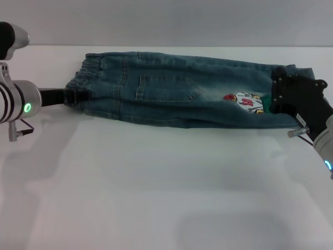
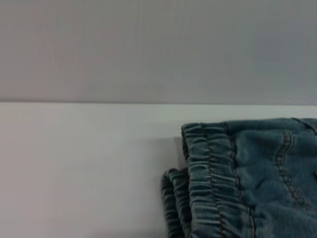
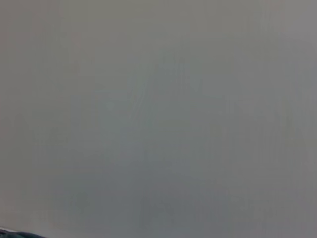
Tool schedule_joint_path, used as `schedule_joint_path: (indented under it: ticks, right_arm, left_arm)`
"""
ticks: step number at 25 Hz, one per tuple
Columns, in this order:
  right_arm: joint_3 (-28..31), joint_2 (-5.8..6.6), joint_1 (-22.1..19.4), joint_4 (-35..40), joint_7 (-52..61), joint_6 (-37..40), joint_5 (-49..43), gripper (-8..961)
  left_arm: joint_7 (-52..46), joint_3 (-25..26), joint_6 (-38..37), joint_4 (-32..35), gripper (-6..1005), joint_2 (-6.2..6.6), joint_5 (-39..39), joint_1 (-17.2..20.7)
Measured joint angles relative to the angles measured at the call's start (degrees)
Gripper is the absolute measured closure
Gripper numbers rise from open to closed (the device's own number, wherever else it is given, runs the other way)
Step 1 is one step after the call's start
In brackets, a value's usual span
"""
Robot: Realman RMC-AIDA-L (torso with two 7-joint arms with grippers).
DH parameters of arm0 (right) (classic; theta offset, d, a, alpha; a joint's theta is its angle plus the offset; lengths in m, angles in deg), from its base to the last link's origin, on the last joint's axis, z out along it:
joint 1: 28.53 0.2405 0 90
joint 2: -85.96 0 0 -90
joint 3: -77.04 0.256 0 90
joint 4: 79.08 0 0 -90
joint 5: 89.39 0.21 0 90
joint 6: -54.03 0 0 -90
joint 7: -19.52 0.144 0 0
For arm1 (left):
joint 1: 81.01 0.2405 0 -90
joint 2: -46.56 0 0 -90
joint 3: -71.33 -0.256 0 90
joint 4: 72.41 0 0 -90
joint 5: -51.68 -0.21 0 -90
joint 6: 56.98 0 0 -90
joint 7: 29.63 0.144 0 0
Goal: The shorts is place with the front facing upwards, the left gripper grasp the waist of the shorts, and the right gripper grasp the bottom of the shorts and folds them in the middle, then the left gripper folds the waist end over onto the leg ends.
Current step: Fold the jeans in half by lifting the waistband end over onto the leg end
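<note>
The shorts lie flat on the white table, already folded long-ways, stretched between the two claws. The left gripper has its black fingers pinched on the waist of the shorts, the ruffled band. The right gripper sits on the bottom of the shorts, just past the cartoon patch, but I cannot tell if its fingers are closed.

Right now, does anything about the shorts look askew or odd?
Nothing stands out. The shorts lie folded lengthwise on the table, the left gripper at the waist, the right gripper at the leg ends.
</note>
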Motion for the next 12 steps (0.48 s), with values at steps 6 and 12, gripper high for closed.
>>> schedule_joint_path:
  ticks: [6,12]
  right_arm:
    - [-0.2,0.0,-0.2,-1.2,0.0,-1.9,0.0,955]
    - [0.0,0.05,-0.2,-1.3,0.1,-2.3,0.1,954]
  left_arm:
    - [0.3,0.2,-0.3,0.6,153,-0.05,0.0,-0.3]
    - [0.9,0.2,-0.3,0.6,153,-0.12,0.8,-0.5]
